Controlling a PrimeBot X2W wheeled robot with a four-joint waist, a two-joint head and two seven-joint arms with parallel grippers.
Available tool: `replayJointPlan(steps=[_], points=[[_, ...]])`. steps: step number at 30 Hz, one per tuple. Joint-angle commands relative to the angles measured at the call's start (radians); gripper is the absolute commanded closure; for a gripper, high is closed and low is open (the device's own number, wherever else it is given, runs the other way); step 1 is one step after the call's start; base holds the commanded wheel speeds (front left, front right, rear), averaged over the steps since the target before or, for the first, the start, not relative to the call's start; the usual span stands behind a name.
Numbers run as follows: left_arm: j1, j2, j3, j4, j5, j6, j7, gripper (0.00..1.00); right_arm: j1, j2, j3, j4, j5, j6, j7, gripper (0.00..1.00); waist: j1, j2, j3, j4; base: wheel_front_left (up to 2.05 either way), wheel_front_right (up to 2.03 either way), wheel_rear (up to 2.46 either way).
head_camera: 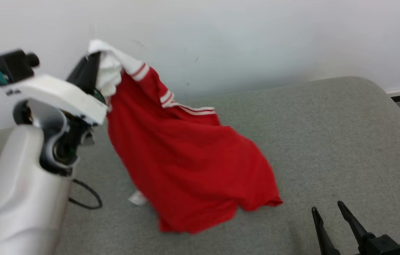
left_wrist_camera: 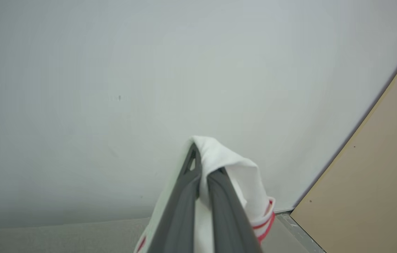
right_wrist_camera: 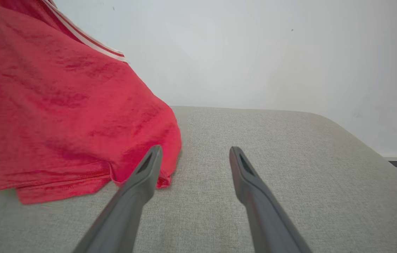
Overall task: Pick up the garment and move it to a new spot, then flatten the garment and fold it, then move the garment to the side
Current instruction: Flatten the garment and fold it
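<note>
Trailing on grey cushion [head_camera: 327,141], garment [head_camera: 185,159] pinched in left fingers [left_wrist_camera: 195,175]; right fingers [right_wrist_camera: 147,168] wide; white wall [head_camera: 256,35]

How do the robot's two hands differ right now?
The left hand is shut on the white edge of the red garment; the right hand is open and empty. The left hand is raised high; the right hand sits low over the grey surface. Both have two long dark fingers.

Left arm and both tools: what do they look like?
The left arm has a smooth pale silver-white shell, a dark wrist joint, a black box on top and a thin black cable looping beside it. Left tool and right tool each have two long, tapering dark grey fingers.
</note>
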Motion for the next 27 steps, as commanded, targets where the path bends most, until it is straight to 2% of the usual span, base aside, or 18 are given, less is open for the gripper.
replayJointPlan(steps=[1,7,10,16,21,22,27], points=[[-0.039,0.017,0.004,0.011,0.006,0.004,0.012,1.00,-0.006,-0.001,0.002,0.003,0.011,-0.002,0.001,0.00,-0.0001,0.0000,0.001,-0.006,0.00,0.00,0.00],[-0.171,0.055,-0.023,0.026,0.065,0.016,0.048,1.00,-0.005,0.004,0.001,0.007,0.015,-0.002,0.001,0.00,-0.0001,0.0000,0.002,-0.020,0.00,0.00,0.00],[-0.219,0.054,-0.042,0.020,0.097,0.030,0.049,1.00,-0.005,0.004,-0.001,0.007,0.015,-0.002,0.001,0.00,-0.0001,0.0000,0.003,-0.023,0.00,0.00,0.00],[-0.184,-0.017,-0.118,-0.017,0.095,0.038,0.090,1.00,-0.003,0.004,-0.005,0.009,0.014,-0.002,0.001,0.00,-0.0001,0.0000,0.003,-0.026,0.00,0.00,0.00],[-0.071,-0.083,-0.245,-0.063,0.100,0.014,0.151,1.00,-0.010,0.008,-0.009,0.007,0.016,-0.002,0.001,0.00,-0.0001,0.0000,0.013,-0.035,0.00,0.00,0.00],[-0.071,-0.083,-0.245,-0.063,0.100,0.014,0.151,1.00,-0.010,0.008,-0.009,0.007,0.016,-0.002,0.001,0.00,-0.0001,0.0000,0.013,-0.035,0.00,0.00,0.00],[0.063,-0.135,-0.371,-0.091,0.064,-0.009,0.245,1.00,-0.021,0.011,-0.014,0.004,0.016,-0.002,0.001,0.00,-0.0001,0.0000,0.032,-0.053,0.00,0.00,0.00]])
